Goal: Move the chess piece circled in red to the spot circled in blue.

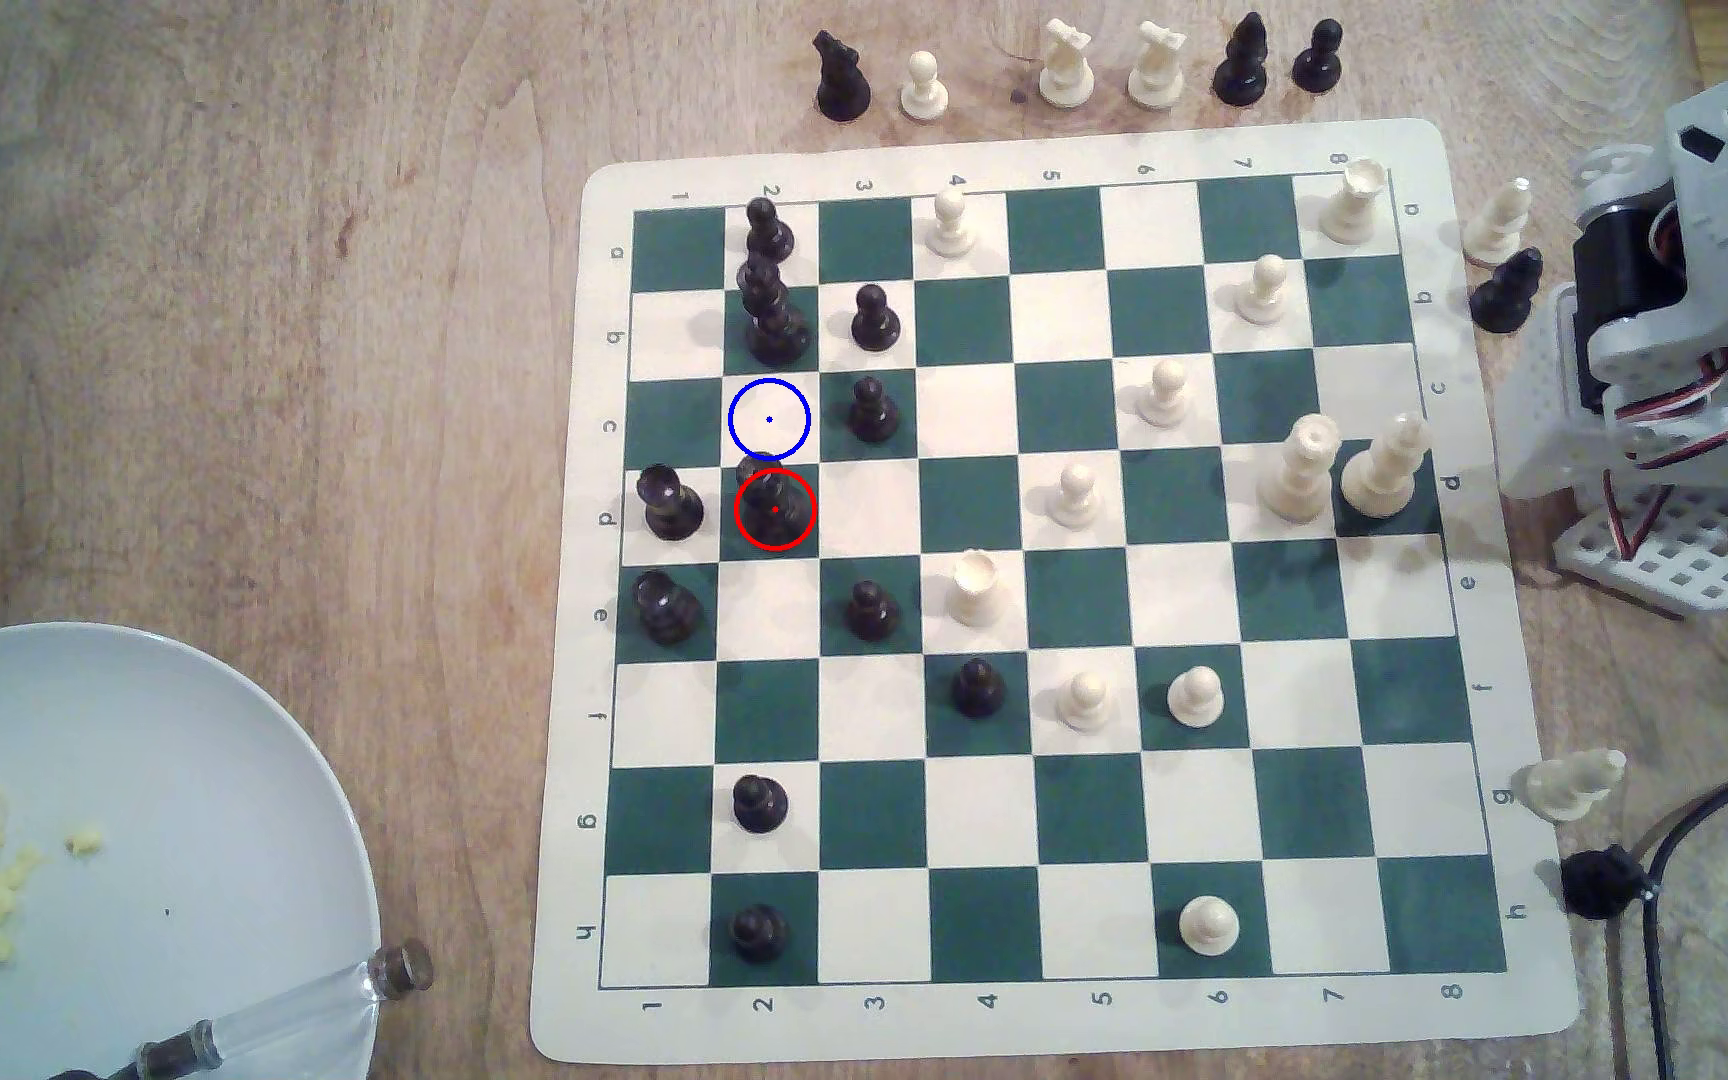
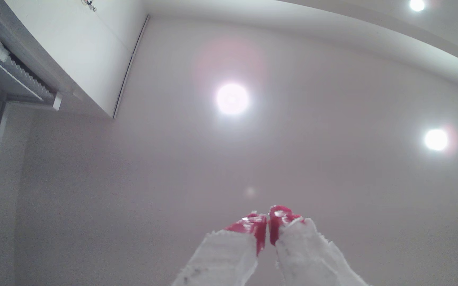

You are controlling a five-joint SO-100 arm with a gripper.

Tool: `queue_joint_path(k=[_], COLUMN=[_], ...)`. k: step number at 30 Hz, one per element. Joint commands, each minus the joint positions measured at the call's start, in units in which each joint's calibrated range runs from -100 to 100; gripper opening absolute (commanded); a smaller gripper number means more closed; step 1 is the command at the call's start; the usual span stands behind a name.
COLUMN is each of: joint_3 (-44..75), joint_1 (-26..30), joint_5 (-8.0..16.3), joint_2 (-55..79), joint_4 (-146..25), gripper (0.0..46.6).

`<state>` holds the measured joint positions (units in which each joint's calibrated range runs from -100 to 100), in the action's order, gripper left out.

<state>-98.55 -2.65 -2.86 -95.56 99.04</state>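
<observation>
Hand raised, piece on board.
Your hand points at the ceiling, red tips pressed together, gripping nothing; the chess piece stands well apart from it, beside the spot.

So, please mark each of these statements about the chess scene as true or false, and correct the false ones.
1. The red-ringed chess piece is white. False: it is black.
2. The blue-ringed spot has no piece on it. True.
3. The spot is the square directly next to the chess piece's square, in the same column marked 2. True.
4. The gripper holds the chess piece. False: its red-tipped jaws are together with nothing between them, pointing at a ceiling.
5. The plate lies on the chess mat. False: it lies on the wooden table, off the mat at the exterior view's left.
</observation>
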Motion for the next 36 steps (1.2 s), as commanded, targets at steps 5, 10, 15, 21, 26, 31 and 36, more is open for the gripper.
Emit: queue_joint_path(k=[5, 10, 15, 21, 26, 31, 36], joint_3=[-1.3, 0.5, 4.8, 10.2, 12.2, 17.5, 25.5], joint_1=[3.3, 3.9, 2.8, 2.1, -0.5, -1.2, 1.8], joint_5=[-0.2, -0.2, 0.1, 0.2, 0.2, 0.2, -0.1], joint_2=[-0.3, -0.2, -0.2, -0.3, -0.2, 8.0, 23.1], joint_4=[-18.5, -36.3, -60.1, -75.9, -88.1, -97.4, -100.0], gripper=[0.2, 0.2, 0.2, 0.2, 0.2, 0.2, 5.1])
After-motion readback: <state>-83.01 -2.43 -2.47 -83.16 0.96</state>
